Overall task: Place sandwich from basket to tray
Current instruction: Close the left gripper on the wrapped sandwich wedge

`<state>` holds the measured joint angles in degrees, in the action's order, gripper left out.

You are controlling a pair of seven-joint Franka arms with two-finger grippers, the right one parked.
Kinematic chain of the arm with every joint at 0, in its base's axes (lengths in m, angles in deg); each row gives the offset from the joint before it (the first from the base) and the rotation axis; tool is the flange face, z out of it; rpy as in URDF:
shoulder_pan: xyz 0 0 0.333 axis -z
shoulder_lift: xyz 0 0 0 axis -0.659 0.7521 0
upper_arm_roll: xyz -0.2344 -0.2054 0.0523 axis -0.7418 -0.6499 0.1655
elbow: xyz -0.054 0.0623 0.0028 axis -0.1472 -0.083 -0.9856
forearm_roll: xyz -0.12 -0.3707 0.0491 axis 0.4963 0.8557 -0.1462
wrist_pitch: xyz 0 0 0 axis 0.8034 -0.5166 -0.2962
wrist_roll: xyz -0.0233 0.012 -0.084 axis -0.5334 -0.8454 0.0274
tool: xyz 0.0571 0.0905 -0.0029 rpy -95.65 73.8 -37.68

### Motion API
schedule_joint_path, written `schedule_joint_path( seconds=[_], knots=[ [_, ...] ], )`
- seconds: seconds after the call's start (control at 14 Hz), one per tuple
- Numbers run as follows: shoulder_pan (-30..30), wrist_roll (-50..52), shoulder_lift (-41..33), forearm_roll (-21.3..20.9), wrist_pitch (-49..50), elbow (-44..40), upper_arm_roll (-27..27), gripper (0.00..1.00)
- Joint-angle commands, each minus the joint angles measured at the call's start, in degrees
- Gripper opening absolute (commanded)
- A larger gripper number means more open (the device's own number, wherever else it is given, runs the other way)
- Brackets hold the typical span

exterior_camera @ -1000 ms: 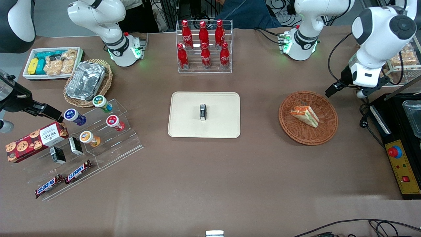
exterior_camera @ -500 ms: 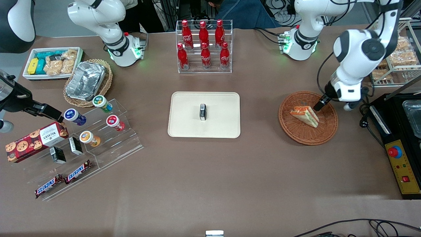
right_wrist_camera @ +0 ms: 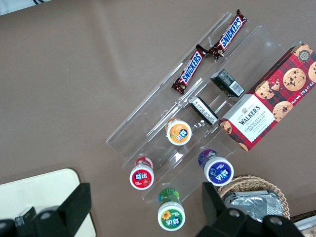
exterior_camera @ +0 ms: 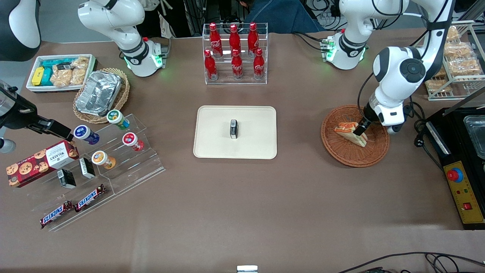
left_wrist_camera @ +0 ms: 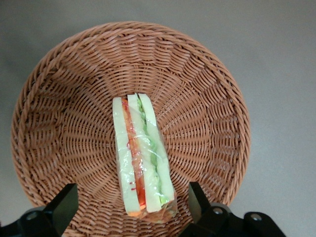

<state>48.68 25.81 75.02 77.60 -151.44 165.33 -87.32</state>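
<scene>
A: Where does it stand?

B: The tray (exterior_camera: 212,148) sits mid-table, carrying a small black box (exterior_camera: 233,129). At its three o'clock, toward the working arm's end, the sandwich (left_wrist_camera: 142,157) lies in the basket (left_wrist_camera: 207,98). The gripper (left_wrist_camera: 129,210) hangs over it, fingers (left_wrist_camera: 61,210) spread wide on either side.

A: Risks?

B: The wedge looks soft and film-wrapped; a hard squeeze may crush it, or it slips. The bumpy wicker could snag a fingertip.

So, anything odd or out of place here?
Yes: a small black box already stands on the tray, where the sandwich should go. The tool hangs open over the sandwich, which lies on edge in the basket.
</scene>
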Motion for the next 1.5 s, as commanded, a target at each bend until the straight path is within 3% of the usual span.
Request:
schedule_joint_path(
  seconds=[0.0, 0.93, 1.21, 1.43],
  knots=[
    [0.64, 1.47, 2.28, 0.15, -2.31, -0.09, 0.19, 0.99],
    [3.10, 5.43, 5.37, -0.81, -6.71, 2.28, 0.36, 0.99],
    [2.92, 5.34, 5.37, -0.99, -6.71, 2.11, 0.62, 0.95],
    [2.92, 5.34, 5.72, -1.08, -7.15, 2.11, 0.71, 0.82]
  ],
)
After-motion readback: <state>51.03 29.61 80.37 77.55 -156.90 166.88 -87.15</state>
